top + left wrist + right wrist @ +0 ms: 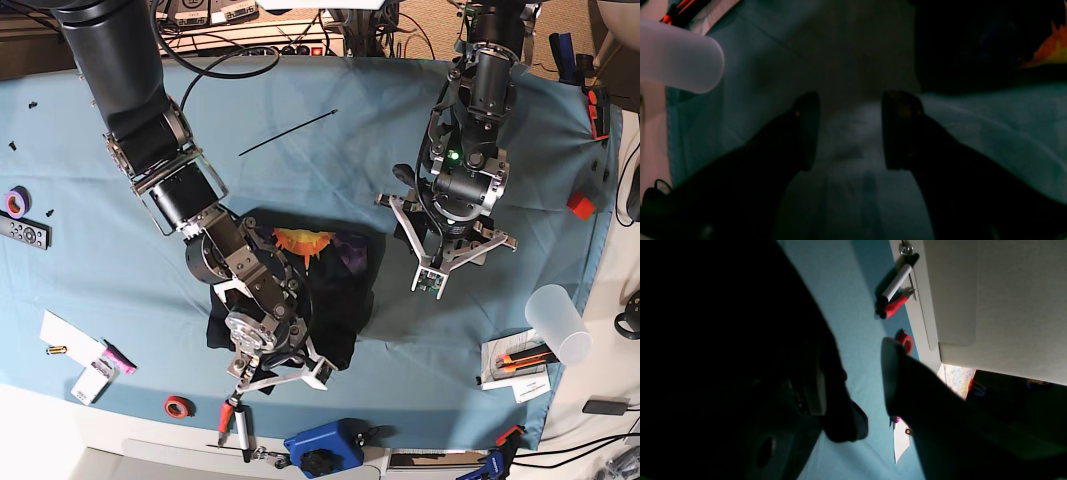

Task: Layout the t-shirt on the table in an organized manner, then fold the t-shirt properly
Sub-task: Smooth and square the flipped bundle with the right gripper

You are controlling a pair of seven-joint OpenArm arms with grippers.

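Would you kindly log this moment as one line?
t-shirt: bunched on table | left gripper: open, empty, beside shirt | right gripper: jaws apart at shirt's near edge, grip unclear

— Can we read any lettering, numbers or brand marks anywhere?
— No, we find none legible. The t-shirt [320,280] carries an orange-yellow and purple print, but we make out no words in it, and the papers [515,355] near the table [300,110] edge are too small for us to read.
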